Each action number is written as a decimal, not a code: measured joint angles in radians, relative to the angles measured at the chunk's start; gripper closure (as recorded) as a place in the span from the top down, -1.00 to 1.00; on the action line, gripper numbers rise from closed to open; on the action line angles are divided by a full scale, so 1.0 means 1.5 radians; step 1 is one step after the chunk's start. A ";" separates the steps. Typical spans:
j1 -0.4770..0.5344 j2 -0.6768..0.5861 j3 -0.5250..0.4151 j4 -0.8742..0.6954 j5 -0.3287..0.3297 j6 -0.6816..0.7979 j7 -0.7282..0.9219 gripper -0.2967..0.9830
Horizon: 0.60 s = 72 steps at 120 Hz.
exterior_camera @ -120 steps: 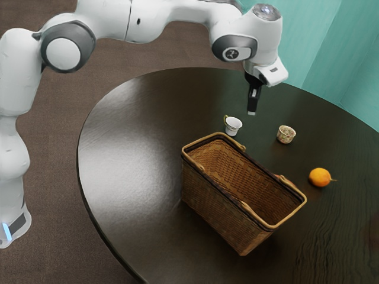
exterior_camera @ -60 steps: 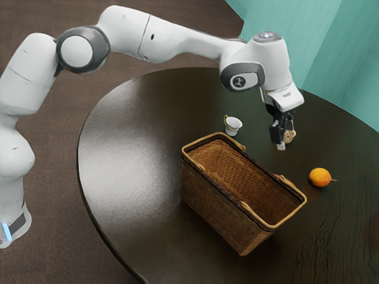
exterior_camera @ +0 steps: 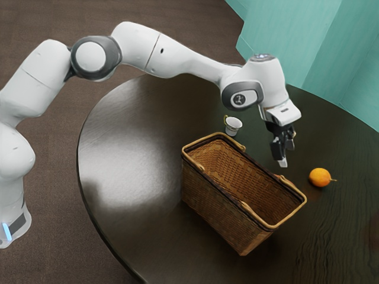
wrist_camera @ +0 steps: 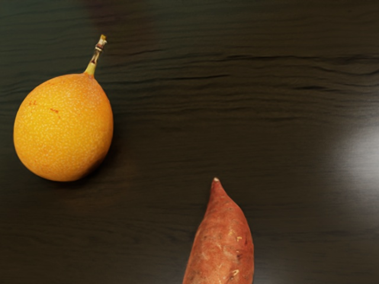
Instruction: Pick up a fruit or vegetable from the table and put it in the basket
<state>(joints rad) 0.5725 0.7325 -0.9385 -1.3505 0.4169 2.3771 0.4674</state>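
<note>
Near the basket's far long side, my gripper (exterior_camera: 286, 156) hangs above the table with its fingers apart and nothing seen between them. The wicker basket (exterior_camera: 216, 198) stands upright on the table, its inside visible from above. An orange fruit (exterior_camera: 320, 177) lies beyond the basket, toward the exterior view's right from my gripper. The wrist view has the same orange fruit (wrist_camera: 63, 128) with its stem, and a reddish sweet potato (wrist_camera: 222, 242) at the lower edge, its pointed end visible and the rest cut off.
A white cup (exterior_camera: 233, 125) stands on the dark round table (exterior_camera: 133, 142) behind the basket, toward the exterior view's left from my gripper. The basket's raised rim and handles lie close to my hand. A teal wall (exterior_camera: 296, 41) rises beyond the table.
My hand has moved toward the exterior view's right and down, turning on the way. It now covers most of the patterned cup. Basket, fruit and white cup have stayed put.
</note>
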 joint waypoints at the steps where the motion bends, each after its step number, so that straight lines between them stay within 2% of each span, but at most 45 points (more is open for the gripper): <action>1: 0.000 0.002 0.000 0.000 0.000 0.003 0.001 0.54; 22: -0.002 0.029 0.006 -0.007 0.003 0.041 0.011 0.54; 32: -0.018 0.042 0.009 0.021 0.025 0.016 0.014 0.54; 44: -0.045 0.084 0.002 0.086 0.070 -0.030 0.016 0.54; 72: -0.039 0.145 -0.078 0.115 0.191 -0.089 0.019 0.54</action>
<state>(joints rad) 0.5145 0.9506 -1.0550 -1.1777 0.7038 2.2434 0.4963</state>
